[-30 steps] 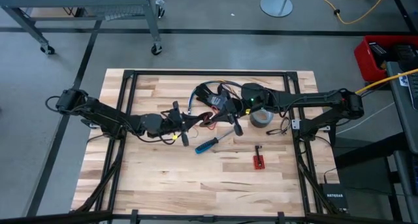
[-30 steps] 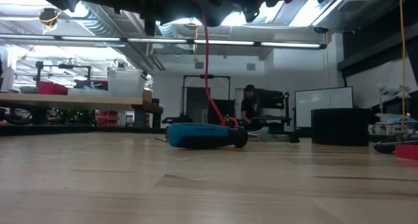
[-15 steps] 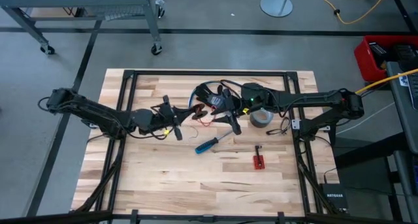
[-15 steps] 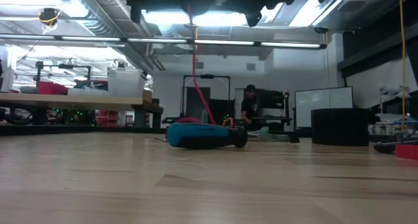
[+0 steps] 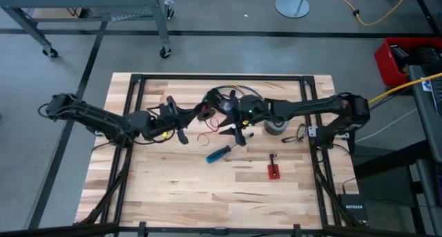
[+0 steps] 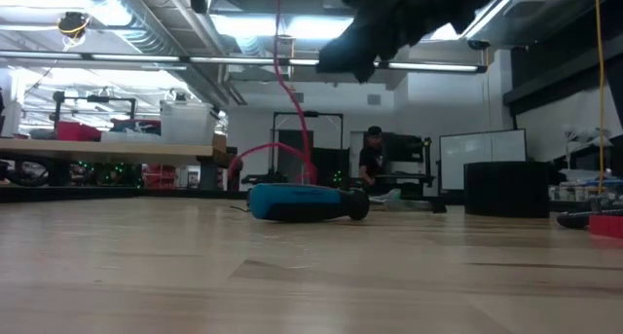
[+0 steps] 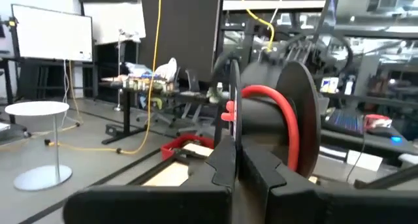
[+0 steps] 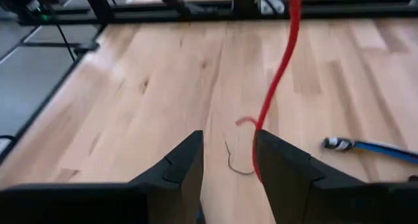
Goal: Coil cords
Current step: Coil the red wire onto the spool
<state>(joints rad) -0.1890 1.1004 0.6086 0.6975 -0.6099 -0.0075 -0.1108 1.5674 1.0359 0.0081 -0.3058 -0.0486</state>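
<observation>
While my left gripper (image 5: 181,119) stays shut beyond the screwdriver (image 5: 222,152), my open right gripper (image 8: 227,165) straddles the red cord (image 8: 277,74).

left fingers (image 7: 236,166) pressed together; right fingers (image 8: 185,164) spread apart, arms meeting mid-table.

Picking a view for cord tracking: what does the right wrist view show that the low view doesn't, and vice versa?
Only the right wrist view: the right gripper open above the table, the red cord hanging beside one of its fingers, and a thin dark wire on the wood. Only the low view: the room behind, with a person. Both: the red cord and the blue-handled screwdriver.
</observation>
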